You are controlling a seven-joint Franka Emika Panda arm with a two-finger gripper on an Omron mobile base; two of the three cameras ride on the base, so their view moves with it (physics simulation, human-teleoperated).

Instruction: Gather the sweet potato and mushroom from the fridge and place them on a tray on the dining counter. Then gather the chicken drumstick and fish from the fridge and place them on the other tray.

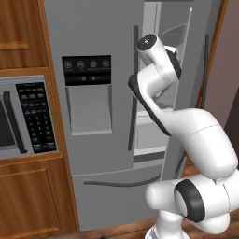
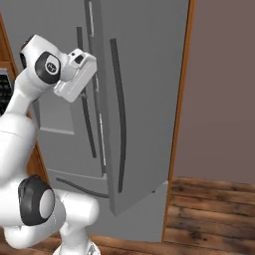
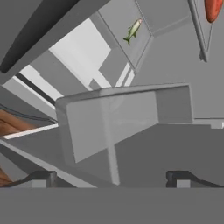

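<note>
Gripper [image 3: 112,178] open by door bin [image 3: 127,118]; fish [image 3: 133,30], sweet potato [image 3: 213,8] in fridge [image 1: 93,140]

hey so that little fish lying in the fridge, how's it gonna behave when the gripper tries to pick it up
The fish looks slim and tapered, lying flat on a pale shelf, so it would probably be light and may slide when nudged. Its narrow body offers little to pinch, so a grasp across the middle seems safest. The gripper is open and well short of it.

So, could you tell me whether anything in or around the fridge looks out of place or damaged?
Nothing stands out. The fridge has its right door swung open; a fish and an orange-red item lie on its shelves, undisturbed. The open pincer holds nothing.
</note>
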